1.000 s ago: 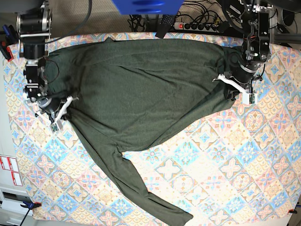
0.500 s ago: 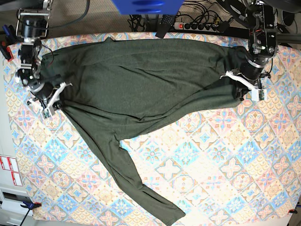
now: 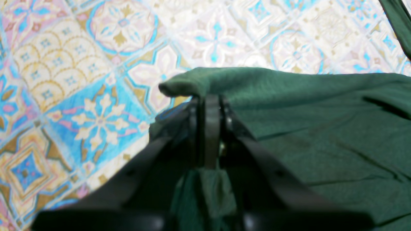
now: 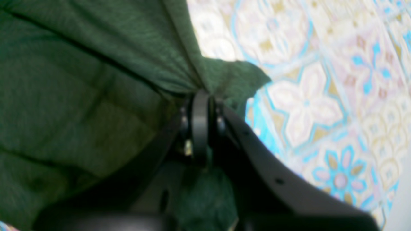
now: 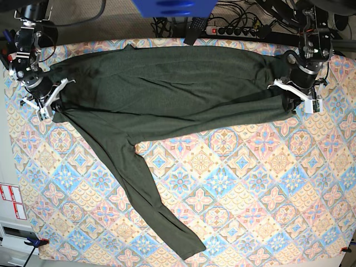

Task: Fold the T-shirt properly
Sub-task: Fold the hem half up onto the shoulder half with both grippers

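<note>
So this dark olive-green thin knit long-sleeved T-shirt point(image 5: 167, 89) is light and floppy, best taken by its edges. It's stretched along the 12 o'clock side of the patterned-tile bench point(image 5: 250, 183), one sleeve trailing toward 6. My left hand point(image 5: 298, 93) at 3 and right hand point(image 5: 45, 100) at 9 each pinch an end, arms reaching outward.

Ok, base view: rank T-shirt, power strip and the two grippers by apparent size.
1. T-shirt, by far.
2. Left gripper and right gripper: look alike, not ranked.
3. Power strip.
</note>
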{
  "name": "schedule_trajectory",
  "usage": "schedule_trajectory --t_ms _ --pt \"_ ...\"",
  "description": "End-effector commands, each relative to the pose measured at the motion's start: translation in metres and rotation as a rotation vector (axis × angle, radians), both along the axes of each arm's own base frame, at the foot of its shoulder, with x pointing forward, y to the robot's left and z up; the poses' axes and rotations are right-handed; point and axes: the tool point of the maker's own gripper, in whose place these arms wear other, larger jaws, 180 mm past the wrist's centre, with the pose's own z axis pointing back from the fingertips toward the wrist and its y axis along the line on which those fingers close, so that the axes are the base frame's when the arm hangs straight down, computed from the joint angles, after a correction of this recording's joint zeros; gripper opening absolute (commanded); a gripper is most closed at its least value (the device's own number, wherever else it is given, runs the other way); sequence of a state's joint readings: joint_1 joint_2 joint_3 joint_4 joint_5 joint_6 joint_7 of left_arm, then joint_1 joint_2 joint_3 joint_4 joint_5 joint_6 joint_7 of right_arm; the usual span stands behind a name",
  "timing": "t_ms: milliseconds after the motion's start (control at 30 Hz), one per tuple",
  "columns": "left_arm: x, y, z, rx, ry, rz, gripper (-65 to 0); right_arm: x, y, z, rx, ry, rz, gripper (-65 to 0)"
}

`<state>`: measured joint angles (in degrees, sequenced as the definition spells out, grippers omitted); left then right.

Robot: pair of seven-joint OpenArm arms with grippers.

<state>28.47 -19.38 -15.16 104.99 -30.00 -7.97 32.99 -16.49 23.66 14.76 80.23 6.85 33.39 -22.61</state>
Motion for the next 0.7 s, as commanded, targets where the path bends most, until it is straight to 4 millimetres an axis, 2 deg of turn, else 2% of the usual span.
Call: schedule_trajectory --t_ms 0,167,233,500,567,667 --pt "0.007 0.004 0.012 0.016 -0.043 -0.006 -65.0 0.008 -0.011 0.015 -0.016 -0.047 -0.008 -64.6" --pt "0.006 0.004 0.011 0.016 -0.042 -0.006 -65.0 -0.005 -0.023 0.014 -0.027 -0.034 -0.039 -64.6" --pt "0.007 0.007 0.013 0.024 -0.043 -0.007 -65.0 -0.002 -0.024 0.019 -0.033 -0.049 -0.040 -64.6" --pt "0.004 0.050 0.028 0.087 -0.067 0.083 -65.0 -0.009 -0.031 0.034 -0.064 -0.075 -0.043 -64.6" --pt "0.003 0.054 0.030 0.093 -0.071 0.089 -65.0 -0.016 -0.031 0.032 -0.060 -0.059 -0.035 -64.6" --pt "0.004 0.056 0.031 0.111 -0.066 0.074 -65.0 -0.016 -0.030 0.034 -0.031 -0.070 -0.045 -64.6"
